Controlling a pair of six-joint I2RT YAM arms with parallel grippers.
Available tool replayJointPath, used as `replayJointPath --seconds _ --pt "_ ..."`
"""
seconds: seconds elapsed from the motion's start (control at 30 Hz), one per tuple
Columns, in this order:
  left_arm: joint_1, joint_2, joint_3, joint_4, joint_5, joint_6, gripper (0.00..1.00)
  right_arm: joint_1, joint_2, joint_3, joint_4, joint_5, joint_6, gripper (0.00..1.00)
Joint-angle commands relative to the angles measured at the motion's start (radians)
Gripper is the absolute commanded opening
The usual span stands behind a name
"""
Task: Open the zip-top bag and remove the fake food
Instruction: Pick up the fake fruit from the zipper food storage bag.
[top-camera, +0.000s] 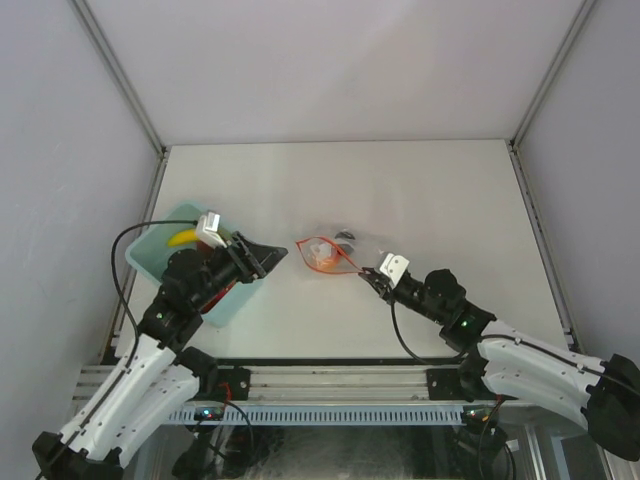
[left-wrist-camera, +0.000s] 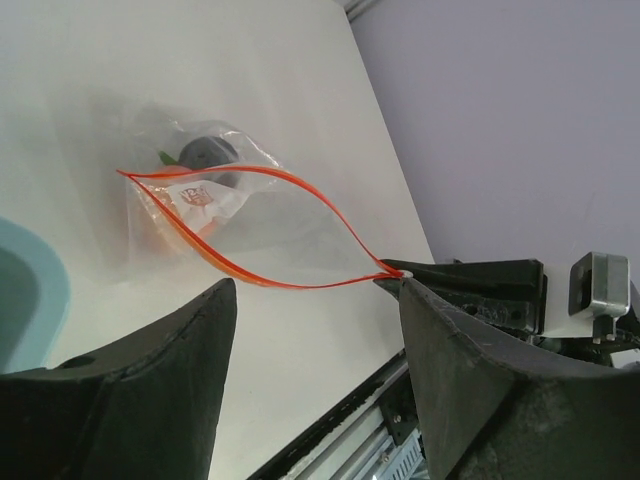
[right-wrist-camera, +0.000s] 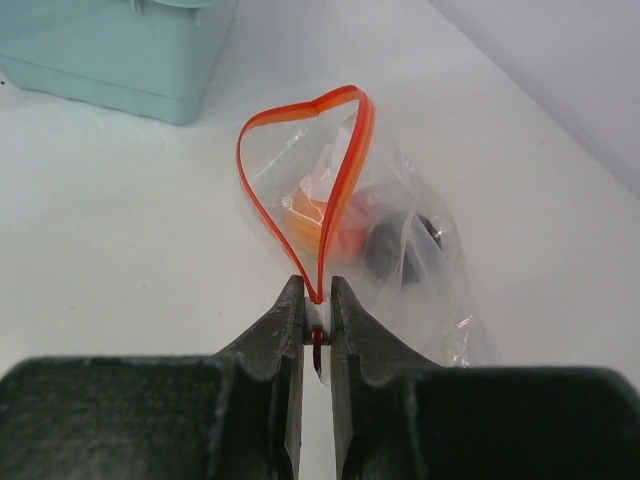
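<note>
The zip-top bag (top-camera: 330, 252) lies mid-table, its red-orange zip strip (right-wrist-camera: 262, 195) spread into an open loop. Inside it are an orange-peach fruit (right-wrist-camera: 308, 222), a dark purple piece (right-wrist-camera: 385, 250) and a green piece (left-wrist-camera: 165, 157). My right gripper (top-camera: 366, 275) is shut on the white slider (right-wrist-camera: 317, 320) at the bag's near corner, as the right wrist view (right-wrist-camera: 317, 292) shows. My left gripper (top-camera: 274, 256) is open and empty, just left of the bag's mouth; the left wrist view (left-wrist-camera: 315, 285) looks into the bag (left-wrist-camera: 230, 205). A yellow banana (top-camera: 183, 238) lies in the bin.
A light blue bin (top-camera: 150, 258) stands at the left under the left arm; it also shows in the right wrist view (right-wrist-camera: 120, 60). The table's front edge and metal rail (top-camera: 330, 365) run close behind both grippers.
</note>
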Motion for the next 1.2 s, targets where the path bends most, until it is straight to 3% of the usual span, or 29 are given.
replayJointPath --seconds 0.0,0.37,0.6,0.7,0.83,0.97,1.07,1.17 --pt "-0.042 0.046 -0.011 0.106 -0.043 -0.037 0.69 -0.008 -0.057 0.030 -0.042 0.044 0.050 0.02" --pt "-0.143 0.160 0.020 0.144 -0.076 -0.053 0.69 -0.028 -0.223 0.028 -0.250 0.150 0.144 0.00" --pt "-0.178 0.255 0.062 0.125 -0.077 -0.036 0.59 -0.022 -0.336 0.013 -0.352 0.143 0.235 0.01" --pt "-0.207 0.299 0.088 0.115 -0.081 -0.014 0.57 -0.020 -0.390 0.009 -0.400 0.122 0.262 0.17" --pt "-0.245 0.355 0.128 0.067 -0.104 0.027 0.51 -0.008 -0.444 0.020 -0.405 0.054 0.296 0.47" --pt "-0.265 0.378 0.149 0.002 -0.151 0.063 0.52 0.023 -0.433 0.103 -0.445 0.011 0.291 0.70" --pt "-0.267 0.382 0.141 -0.013 -0.164 0.069 0.56 0.035 -0.363 0.191 -0.471 0.014 0.299 0.81" --pt "-0.268 0.374 0.129 -0.016 -0.180 0.061 0.58 0.039 -0.200 0.336 -0.571 0.023 0.304 0.83"
